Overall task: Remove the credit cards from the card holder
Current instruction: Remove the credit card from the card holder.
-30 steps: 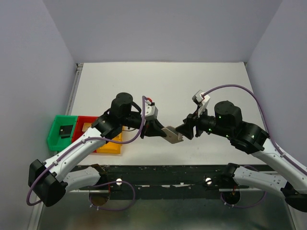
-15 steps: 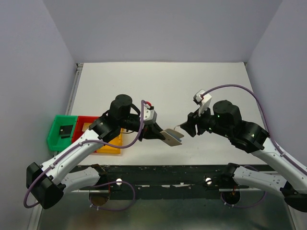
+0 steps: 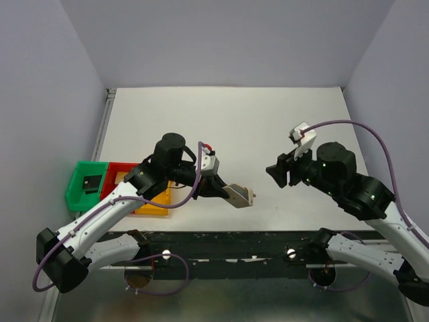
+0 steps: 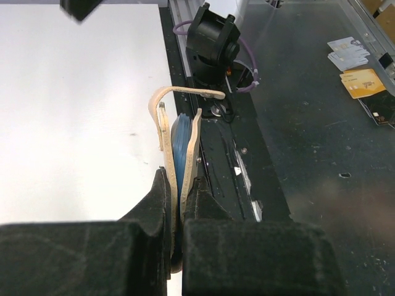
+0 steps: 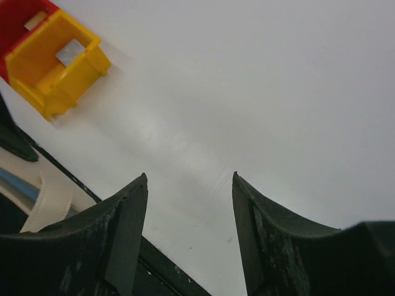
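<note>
Top view: on the left, the left claw (image 3: 226, 191) is pressed tight on the tan card holder (image 3: 240, 195), holding it in the air above the near edge of the white tabletop (image 3: 228, 121). The right claw (image 3: 273, 172), which was at the holder's free end a second ago, has drawn back to the right and now hangs well apart from it. Green (image 3: 86, 184), red (image 3: 120, 176) and yellow (image 3: 153, 203) bins sit by the left arm.

Left wrist view: the holder stands on edge between the pinching jaws, its blue lining showing in a narrow gap, its tan tab (image 4: 185, 92) arching over the top. Whether cards remain inside cannot be told.

Right wrist view: the right claw's fingers (image 5: 129, 209) are spread with nothing between them. The pull-back probably came away empty, so another reach for a card seems needed.
</note>
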{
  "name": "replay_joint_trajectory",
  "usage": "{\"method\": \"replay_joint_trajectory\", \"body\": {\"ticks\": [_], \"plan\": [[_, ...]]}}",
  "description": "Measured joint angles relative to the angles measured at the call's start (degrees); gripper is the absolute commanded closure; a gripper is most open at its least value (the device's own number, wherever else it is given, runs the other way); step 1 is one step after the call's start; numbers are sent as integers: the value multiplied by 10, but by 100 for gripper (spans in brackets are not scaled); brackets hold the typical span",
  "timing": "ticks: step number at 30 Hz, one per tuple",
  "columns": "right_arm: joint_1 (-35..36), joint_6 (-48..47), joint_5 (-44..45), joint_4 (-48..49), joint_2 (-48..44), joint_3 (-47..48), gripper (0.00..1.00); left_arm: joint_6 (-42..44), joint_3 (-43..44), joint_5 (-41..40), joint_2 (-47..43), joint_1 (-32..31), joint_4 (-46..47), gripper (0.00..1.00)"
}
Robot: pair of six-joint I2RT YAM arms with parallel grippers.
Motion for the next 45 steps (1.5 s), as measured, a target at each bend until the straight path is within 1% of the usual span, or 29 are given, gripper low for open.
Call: {"method": "replay_joint_trajectory", "body": {"ticks": [3, 6, 11, 17, 25, 45], "plan": [[0, -3, -41, 8, -25, 17, 32, 0, 0, 1, 0, 0, -8, 100], [0, -5, -103, 21, -28, 50, 30, 1, 3, 2, 1, 0, -14, 100], [0, -5, -195, 38, 3, 68, 30, 2, 13, 4, 4, -3, -16, 100], [0, -4, -257, 42, 51, 52, 30, 3, 13, 8, 6, -13, -16, 100], [0, -5, -299, 42, 61, 43, 32, 4, 33, 8, 24, -17, -16, 100], [0, -7, -331, 42, 75, 25, 41, -7, 41, 8, 36, -19, -1, 100]]}}
